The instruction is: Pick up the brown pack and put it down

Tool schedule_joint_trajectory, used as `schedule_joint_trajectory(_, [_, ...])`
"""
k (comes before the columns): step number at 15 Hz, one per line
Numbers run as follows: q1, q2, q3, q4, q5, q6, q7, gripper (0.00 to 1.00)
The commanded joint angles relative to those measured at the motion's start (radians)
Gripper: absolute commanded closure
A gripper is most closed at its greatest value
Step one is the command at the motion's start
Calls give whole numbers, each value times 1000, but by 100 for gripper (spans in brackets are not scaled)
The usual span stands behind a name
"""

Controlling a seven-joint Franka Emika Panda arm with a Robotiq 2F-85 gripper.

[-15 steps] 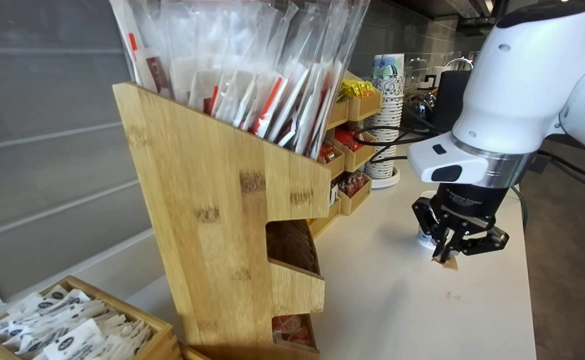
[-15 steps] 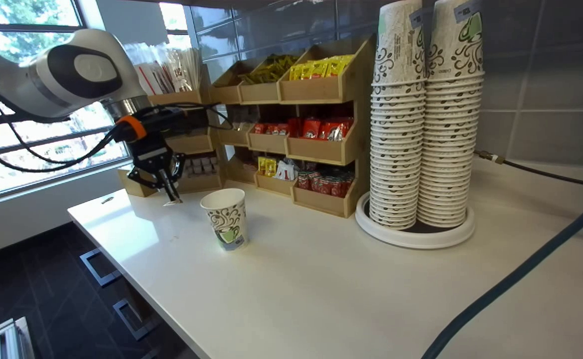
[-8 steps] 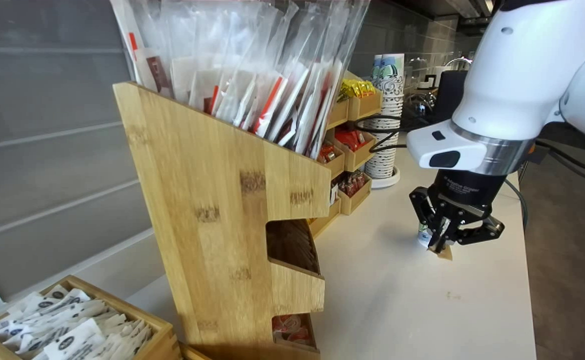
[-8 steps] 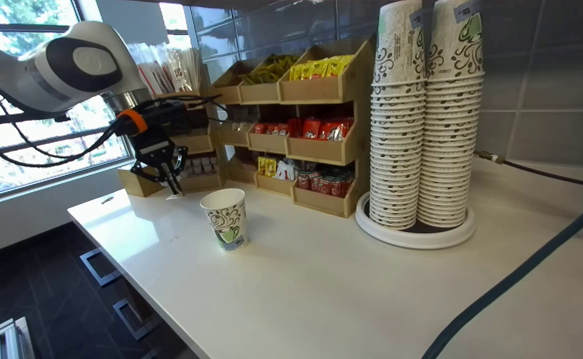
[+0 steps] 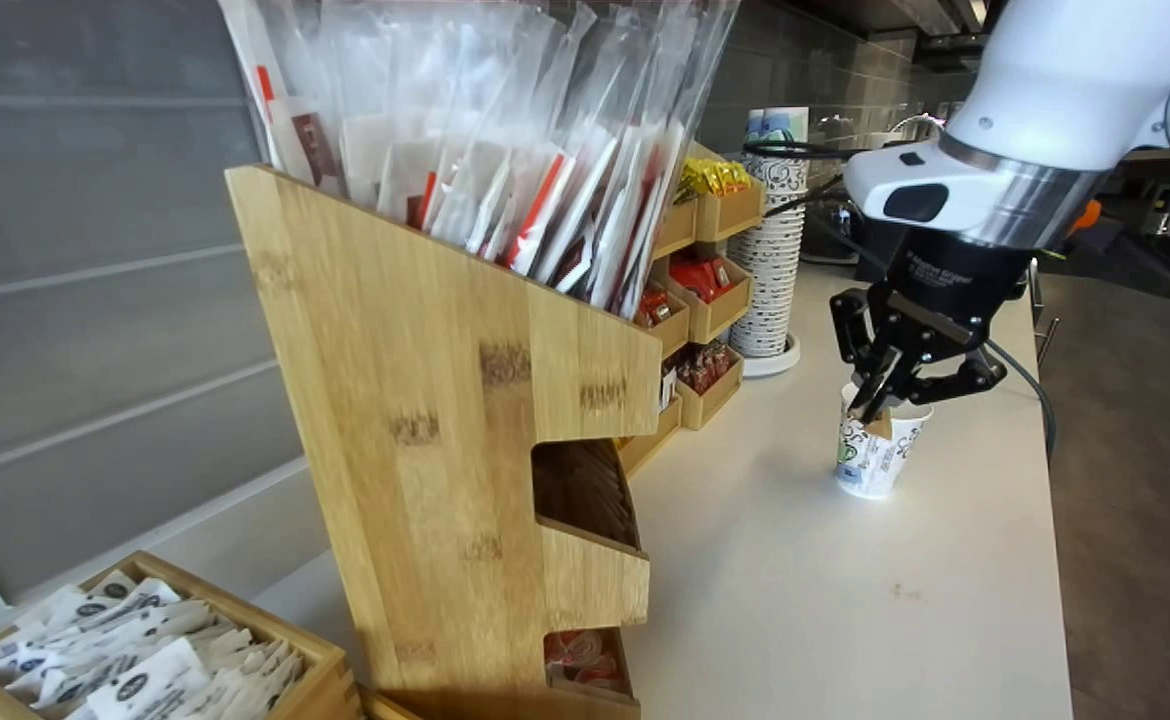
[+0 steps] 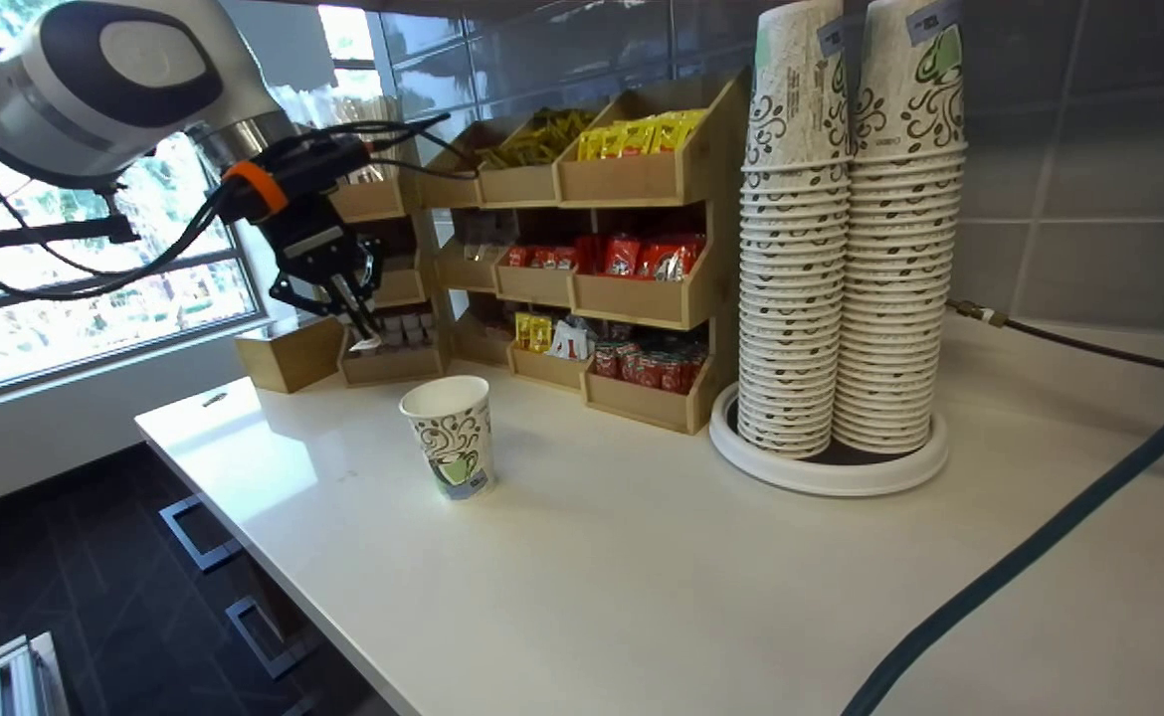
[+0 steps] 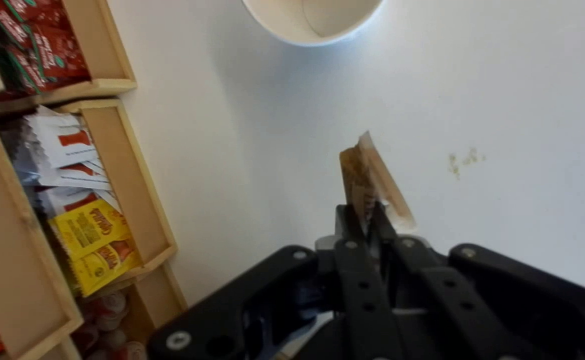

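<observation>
The brown pack point(image 7: 353, 167) is small and folded. It sticks out past the fingertips in the wrist view. My gripper point(image 7: 366, 220) is shut on it. In both exterior views the gripper point(image 5: 869, 408) point(image 6: 361, 328) holds the pack point(image 5: 881, 426) point(image 6: 367, 345) above the white counter. A patterned paper cup point(image 6: 455, 443) stands upright on the counter, apart from the pack. In an exterior view the gripper overlaps the cup point(image 5: 867, 465) from the front. In the wrist view the open cup point(image 7: 312, 25) lies ahead of the pack, at the top edge.
A tall wooden stand point(image 5: 435, 430) with straws and tiered wooden bins point(image 6: 632, 288) of sachets line the wall. Stacked cups point(image 6: 796, 298) stand on a white round tray point(image 6: 841, 485). The counter's front edge and a blue hose point(image 6: 1030, 557) also show.
My gripper has risen from just above the counter, carrying the brown pack with it. In an exterior view it also shifts slightly right. The paper cup has not moved.
</observation>
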Motion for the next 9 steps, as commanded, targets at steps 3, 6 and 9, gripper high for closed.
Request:
schedule_joint_trajectory(3, [-24,-133,-96,-87,35,134,4,98])
schedule_joint_trajectory(6, [-30,-174,-153,-138,72,224,12,98])
schedule_joint_trajectory(9, [-33,-207,-200,-178,116,282,22,98])
